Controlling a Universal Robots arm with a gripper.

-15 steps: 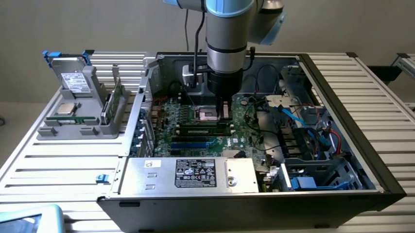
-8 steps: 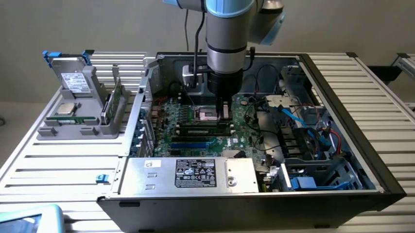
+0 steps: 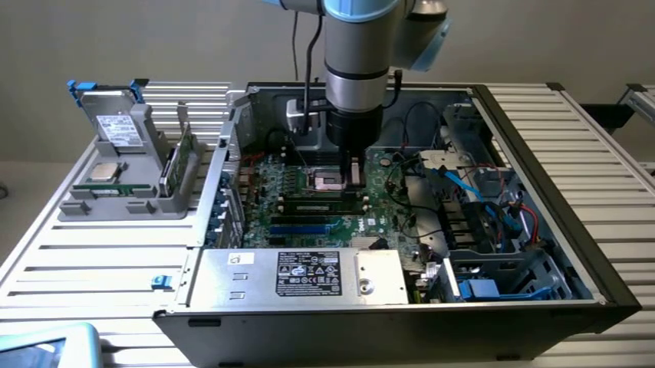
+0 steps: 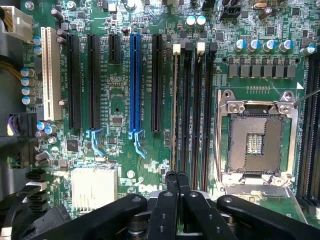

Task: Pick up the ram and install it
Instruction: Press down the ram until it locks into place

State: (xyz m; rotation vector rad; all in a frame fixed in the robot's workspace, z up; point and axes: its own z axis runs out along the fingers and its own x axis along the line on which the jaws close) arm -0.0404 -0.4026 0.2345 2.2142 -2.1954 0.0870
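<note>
We see the hand [image 4: 177, 182] closed, its fingers pressed together, above the motherboard [image 4: 125, 100]. A ram [image 3: 180, 162] stands upright in the grey holder [image 3: 123, 201] on the table [image 3: 82, 261], at 9 o'clock from the computer case [image 3: 573, 192].

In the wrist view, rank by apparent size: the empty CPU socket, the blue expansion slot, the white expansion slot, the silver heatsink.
1. CPU socket, clearly largest.
2. Silver heatsink.
3. White expansion slot: nearly as long as the blue and clearly wider.
4. Blue expansion slot.
</note>
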